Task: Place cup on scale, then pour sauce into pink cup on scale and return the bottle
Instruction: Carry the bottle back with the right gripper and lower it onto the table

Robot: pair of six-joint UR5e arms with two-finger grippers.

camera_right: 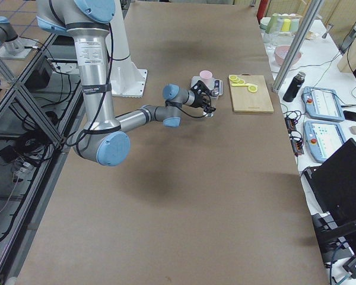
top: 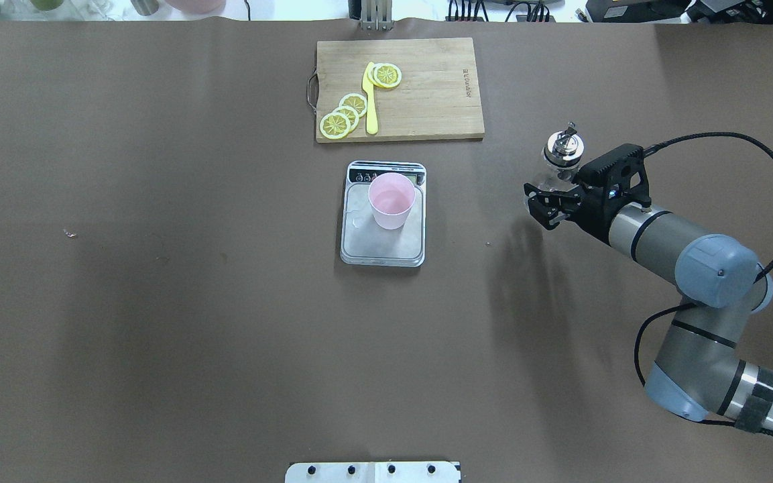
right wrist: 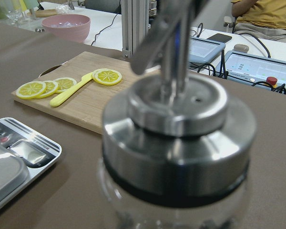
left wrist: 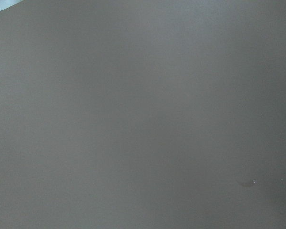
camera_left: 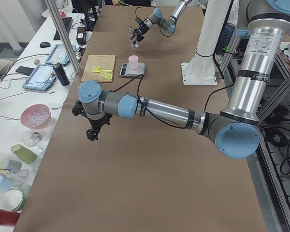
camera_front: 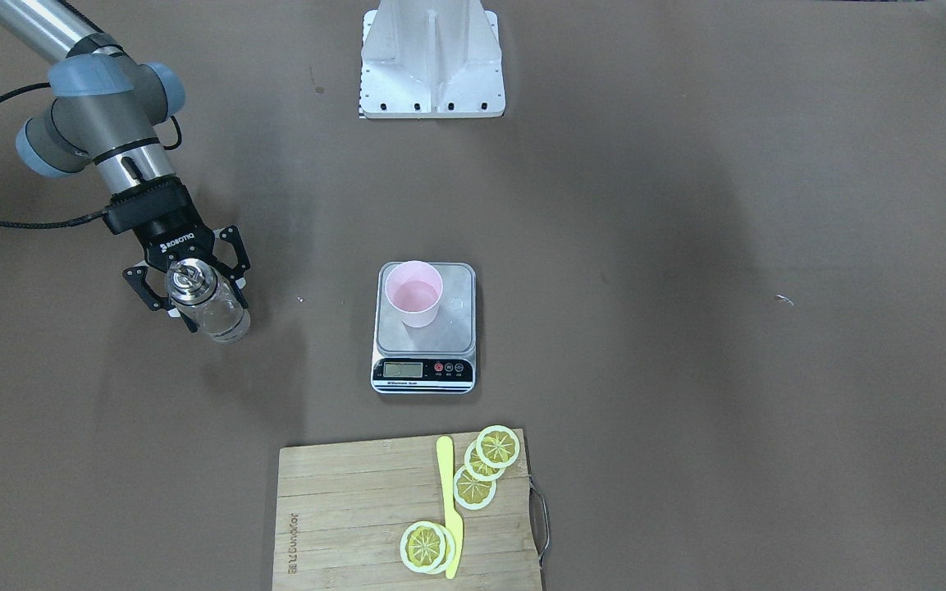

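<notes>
Bottle, small, clear glass with a shiny metal pourer, is upright away from the scale, your right claw clamped on its round body. Slick, brittle, probably top-heavy: grip mid-body, below the pourer. You cannot tell whether your left claw is apart or together.

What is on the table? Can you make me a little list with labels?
Cup: pink cup upright on the kitchen scale, looks like liquid inside
Bottle: glass bottle with metal pourer, upright, away from the scale
Right gripper: around the bottle's sides, grip unclear
Cutting board: lemon slices and a yellow knife on it
</notes>
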